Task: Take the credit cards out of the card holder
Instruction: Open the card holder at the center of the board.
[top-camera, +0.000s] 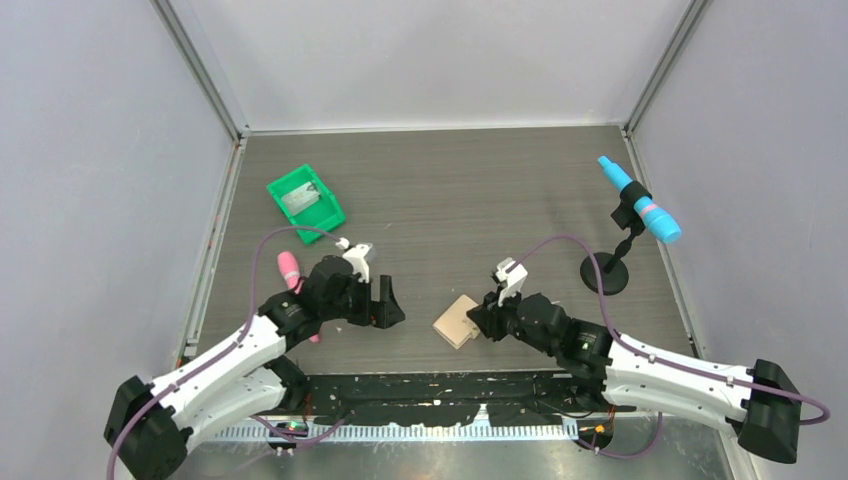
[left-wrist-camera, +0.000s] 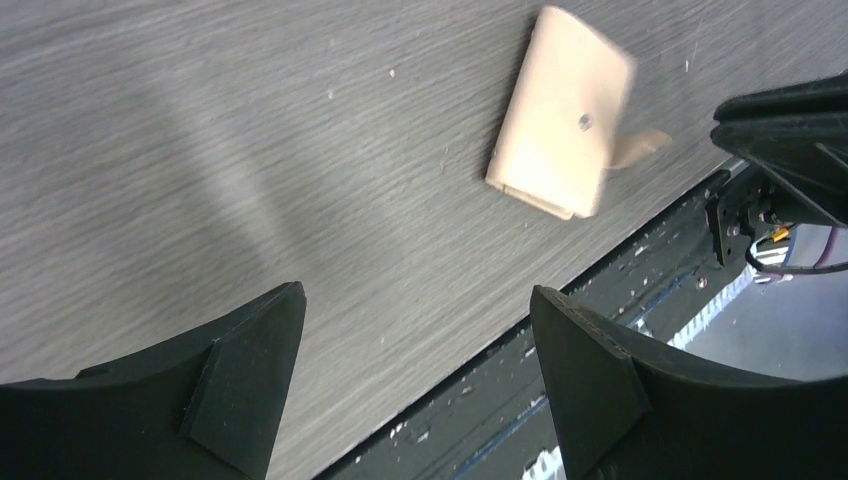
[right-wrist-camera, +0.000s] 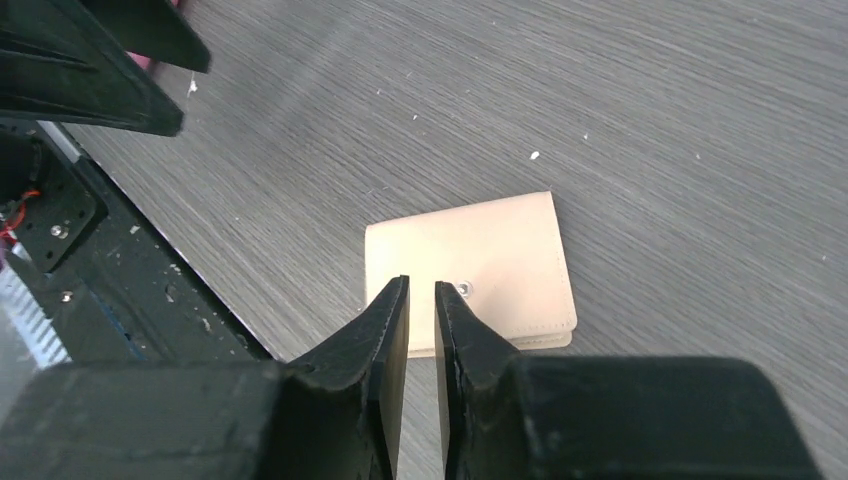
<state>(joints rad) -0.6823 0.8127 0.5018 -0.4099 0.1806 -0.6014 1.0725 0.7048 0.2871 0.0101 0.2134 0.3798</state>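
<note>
The card holder (top-camera: 458, 320) lies closed on the table near the front edge, tan side up, with a snap stud on top. It also shows in the left wrist view (left-wrist-camera: 562, 112) with its strap tab (left-wrist-camera: 640, 148) sticking out loose, and in the right wrist view (right-wrist-camera: 480, 262). No credit cards are in view. My right gripper (top-camera: 482, 318) hovers at the holder's near edge; in its own view its jaws (right-wrist-camera: 421, 284) stand almost together with nothing between them. My left gripper (top-camera: 390, 306) is wide open and empty (left-wrist-camera: 417, 292), to the left of the holder.
A green plastic bin (top-camera: 322, 214) with a grey item inside stands at the back left. A pink object (top-camera: 288, 265) lies by the left arm. A blue handle on a black stand (top-camera: 604, 272) is at the right. The table's front edge with a black rail (left-wrist-camera: 600, 340) is close.
</note>
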